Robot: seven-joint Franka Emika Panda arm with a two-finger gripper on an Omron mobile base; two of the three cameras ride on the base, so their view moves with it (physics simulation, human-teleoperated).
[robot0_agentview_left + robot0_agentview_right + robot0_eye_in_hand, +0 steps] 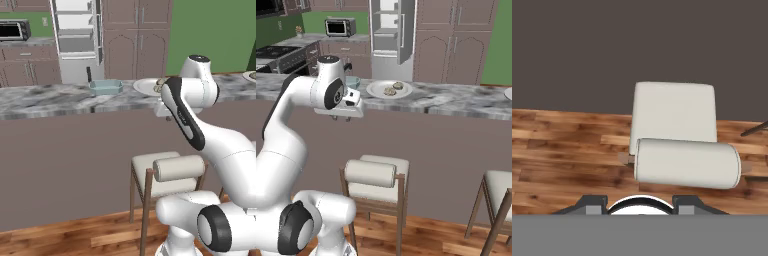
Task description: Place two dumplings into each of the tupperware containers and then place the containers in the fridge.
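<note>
Stool [674, 132] sits directly below the end effector [342, 118], which hangs short of the counter [456, 102] edge pointing down at the floor; jaws are open. Dumplings [394, 88] on the plate [376, 90] lie ahead and right, higher. Container [106, 87] sits left of the plate. Fridge [75, 37] stands open behind. Arm folded.
</note>
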